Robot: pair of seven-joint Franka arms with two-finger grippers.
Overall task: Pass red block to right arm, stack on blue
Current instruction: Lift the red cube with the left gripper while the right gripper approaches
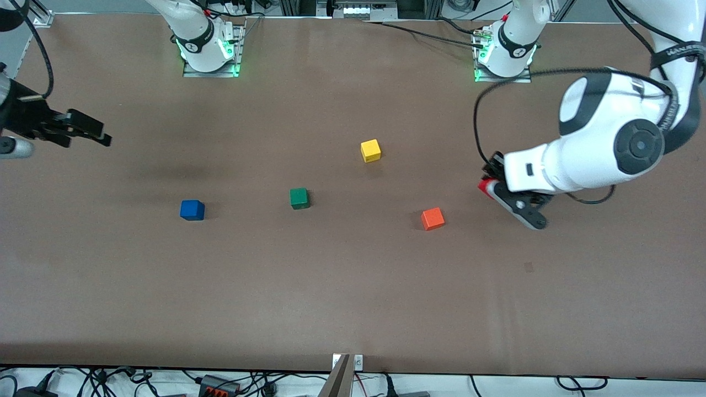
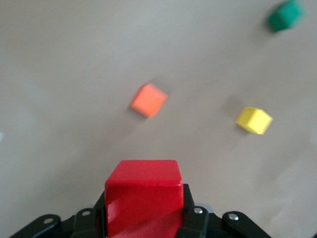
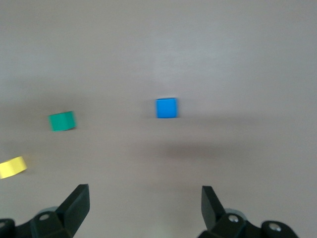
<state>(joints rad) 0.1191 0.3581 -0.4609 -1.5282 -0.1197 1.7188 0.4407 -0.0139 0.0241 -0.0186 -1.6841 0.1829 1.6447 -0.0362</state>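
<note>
Red block [image 2: 143,191] gripped in left hand [image 1: 492,187], centre right of front frame, over counter [image 1: 331,286] just beside orange-red cube [image 1: 433,218]. Pickup done, judging by grip. Right hand [image 1: 83,129] at left edge of frame, fingers spread wide, empty, moving. Handover not yet done. Blue cube [image 1: 192,210] bare at lower left of centre, nothing stacked on it. Green cube [image 1: 299,198] and yellow cube [image 1: 370,150] mid-frame. Left to do: pass, then stack.
</note>
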